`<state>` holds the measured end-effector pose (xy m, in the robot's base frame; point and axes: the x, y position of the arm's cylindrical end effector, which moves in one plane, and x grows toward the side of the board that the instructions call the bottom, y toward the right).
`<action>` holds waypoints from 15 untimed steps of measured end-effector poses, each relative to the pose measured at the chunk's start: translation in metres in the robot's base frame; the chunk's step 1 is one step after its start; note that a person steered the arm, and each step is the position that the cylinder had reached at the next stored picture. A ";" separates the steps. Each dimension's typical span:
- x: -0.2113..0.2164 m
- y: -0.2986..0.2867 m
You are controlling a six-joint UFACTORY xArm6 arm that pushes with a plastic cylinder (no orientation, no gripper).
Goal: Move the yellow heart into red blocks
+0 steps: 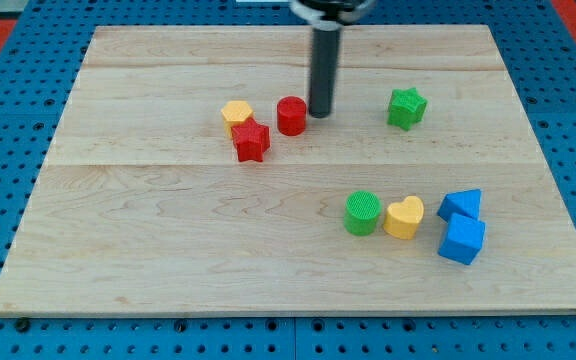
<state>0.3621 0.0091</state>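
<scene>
The yellow heart [404, 217] lies at the lower right of the board, between a green cylinder [363, 213] on its left and two blue blocks on its right. The red cylinder [291, 115] and the red star [252, 141] sit at the upper middle, a small gap between them. My tip [320, 113] rests just to the right of the red cylinder, close to it or touching. The tip is far up and to the left of the yellow heart.
A yellow hexagon [237, 115] touches the red star's upper left. A green star [406, 107] sits at the upper right. A blue triangular block [461, 205] and a blue cube [462, 240] lie right of the heart. The wooden board [168, 250] ends near all the view's edges.
</scene>
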 end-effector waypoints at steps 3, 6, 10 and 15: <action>0.091 0.103; 0.138 0.141; 0.122 0.025; 0.092 0.136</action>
<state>0.4538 0.1454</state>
